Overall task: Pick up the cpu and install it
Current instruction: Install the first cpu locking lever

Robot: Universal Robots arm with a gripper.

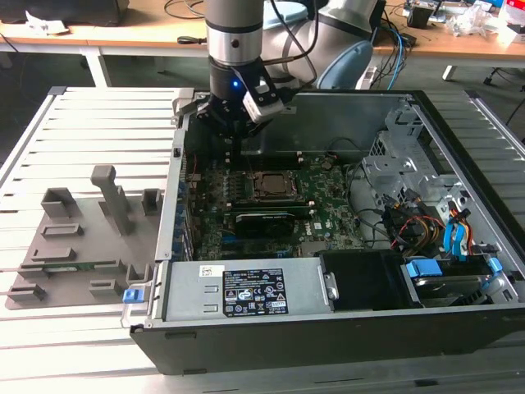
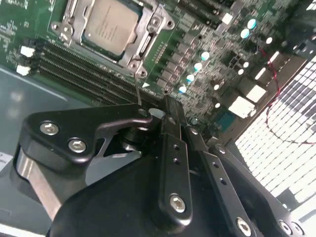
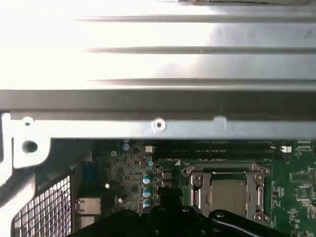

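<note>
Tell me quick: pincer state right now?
Pincer: shut; it hangs above the motherboard, near the cpu seated in its socket.

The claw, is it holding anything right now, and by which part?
Nothing is held. The claw hangs beside the socket, and the cpu sits in the socket frame.

slatted metal table (image 1: 74, 123); open computer case (image 1: 328, 328), grey fixture tray (image 1: 74, 246) on it
</note>
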